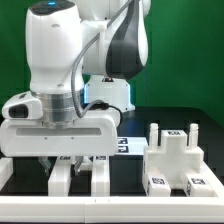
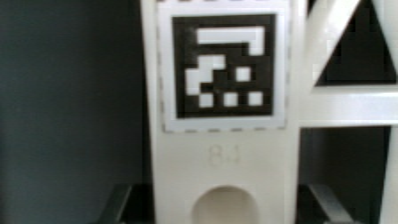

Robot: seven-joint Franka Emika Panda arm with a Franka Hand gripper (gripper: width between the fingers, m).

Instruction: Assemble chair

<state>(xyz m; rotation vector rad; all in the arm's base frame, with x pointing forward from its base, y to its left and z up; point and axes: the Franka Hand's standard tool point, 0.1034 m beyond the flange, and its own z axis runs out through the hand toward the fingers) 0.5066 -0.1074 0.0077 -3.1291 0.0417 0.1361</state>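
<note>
Claw (image 1: 80,160) is down over a white chair slab (image 2: 217,150); I can't tell whether the jaws have clamped it. The slab's square tag (image 2: 221,68) is a black-and-white pattern with no readable writing. The long axis runs from the tag to an arched notch (image 2: 222,205). A second tagged chair piece (image 1: 175,160) stands apart from the slab, to the exterior view's right.

Exterior view, lower left of frame: the two-finger gripper (image 1: 82,160) covers the tops of two chunky white plastic bars lying flat; whether it grips them is unreadable. The white rail in front partly hides these and the blocky white tagged plastic assembly (image 1: 178,160) at lower right. Wrist view: flat white plastic slab (image 2: 217,160) blurred and cropped by the frame edges, embossed mark illegible.
</note>
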